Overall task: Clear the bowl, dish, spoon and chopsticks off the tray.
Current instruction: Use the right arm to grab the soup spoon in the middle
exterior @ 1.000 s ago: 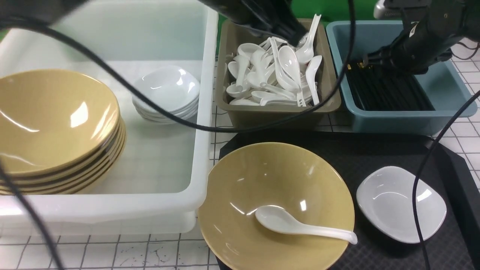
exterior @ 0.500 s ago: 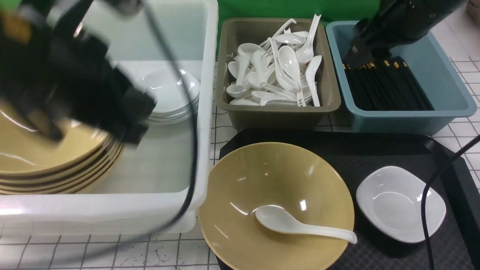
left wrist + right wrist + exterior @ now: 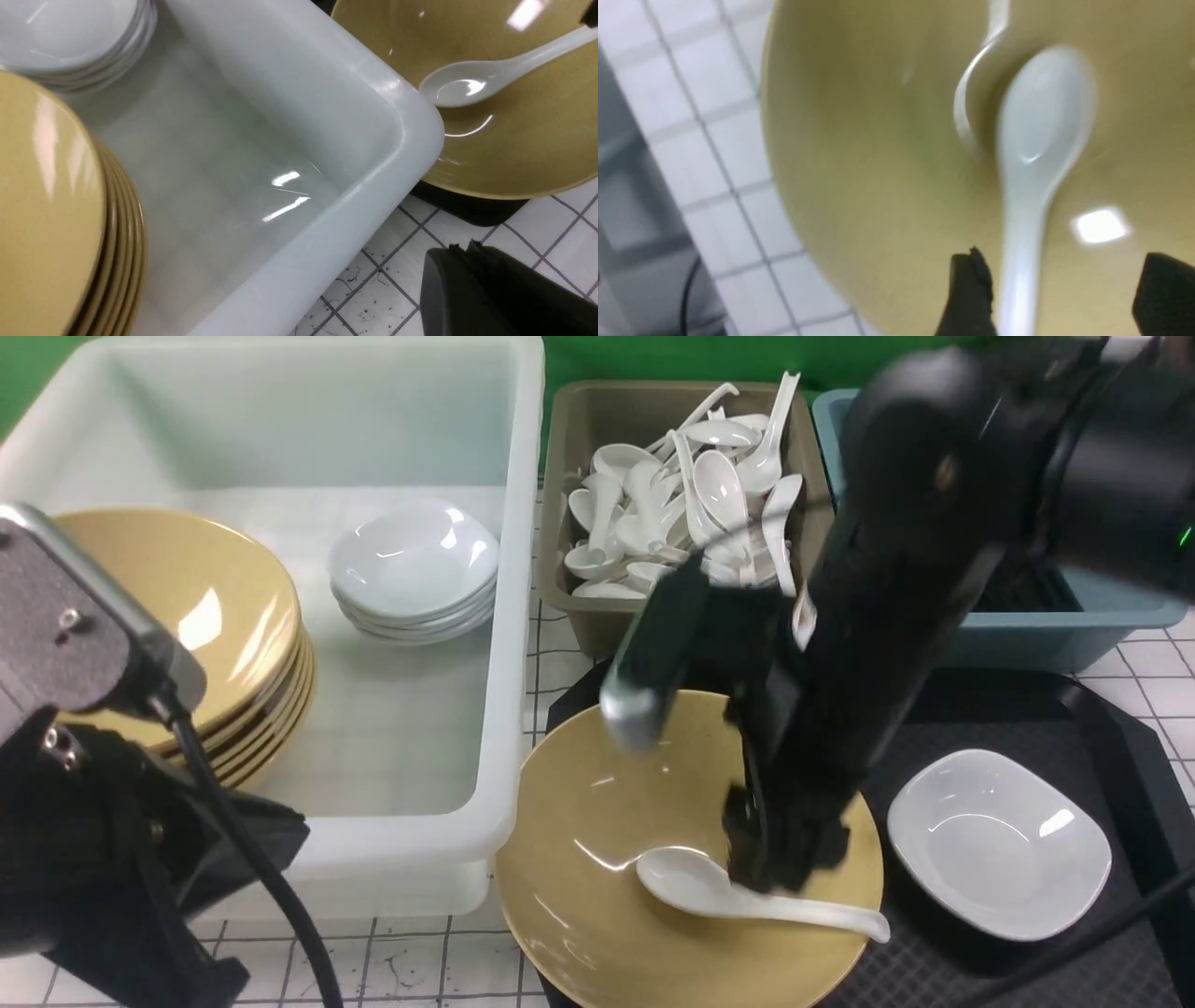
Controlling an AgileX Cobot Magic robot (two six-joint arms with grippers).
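The yellow bowl [image 3: 597, 821] sits on the left part of the black tray [image 3: 1008, 709]. The white spoon [image 3: 681, 882] lies inside it, handle pointing right. My right gripper [image 3: 780, 877] hangs above the bowl, open. In the right wrist view the spoon [image 3: 1041, 121] has its handle between the jaws of my right gripper [image 3: 1064, 261], close to one finger [image 3: 969, 289] and not pinched. The white dish [image 3: 999, 845] rests on the tray's right side. The chopsticks are hidden behind my right arm. My left gripper [image 3: 467, 245] is shut and empty above the gridded table, beside the tub's corner.
A white tub [image 3: 512, 616] on the left holds a stack of yellow bowls [image 3: 187, 607] and a stack of white dishes [image 3: 415, 560]. Behind the tray stand a brown bin of spoons [image 3: 691, 513] and a blue bin [image 3: 1111, 611]. My left arm [image 3: 93, 803] fills the front-left corner.
My right arm swung from the blue bin to above the bowl, jaws now over the spoon handle. My left arm dropped from over the tub to the front-left corner.
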